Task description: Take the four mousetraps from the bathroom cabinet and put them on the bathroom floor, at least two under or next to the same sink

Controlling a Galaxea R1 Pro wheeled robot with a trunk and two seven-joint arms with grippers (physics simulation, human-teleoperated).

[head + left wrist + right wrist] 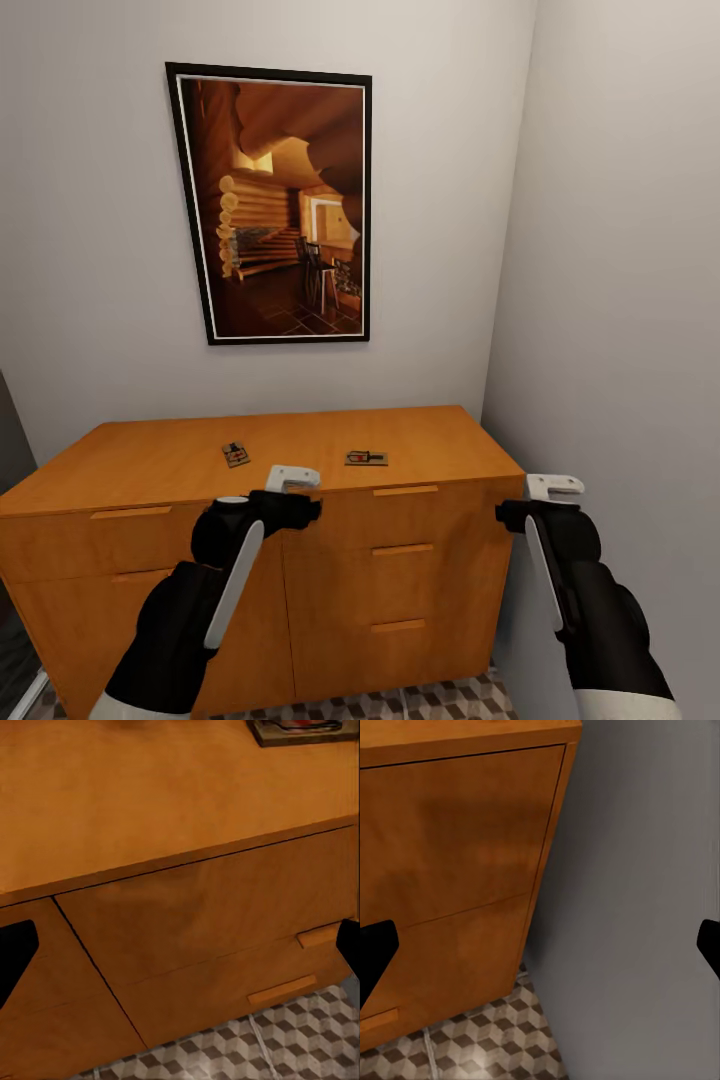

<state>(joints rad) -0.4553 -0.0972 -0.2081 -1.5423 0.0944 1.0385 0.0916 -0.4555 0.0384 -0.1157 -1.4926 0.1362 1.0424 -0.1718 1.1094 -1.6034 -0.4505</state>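
Two small tan wooden mousetraps (236,454) (366,458) lie near the front edge of the wide orange-brown wooden cabinet (150,455). Both the left gripper (292,478) and the right gripper (553,487) hang with fingers spread, empty. Best to lift the left over the edge, then descend squarely onto the nearer trap.

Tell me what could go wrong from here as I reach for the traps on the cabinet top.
1. The two mousetraps lie flat on the cabinet top; thin boards may slide away rather than seat between the fingers.
2. The right gripper hangs close to the side wall, so swinging that arm risks a bump.
3. The left gripper sits at the cabinet's front edge; reaching forward low could clip it.
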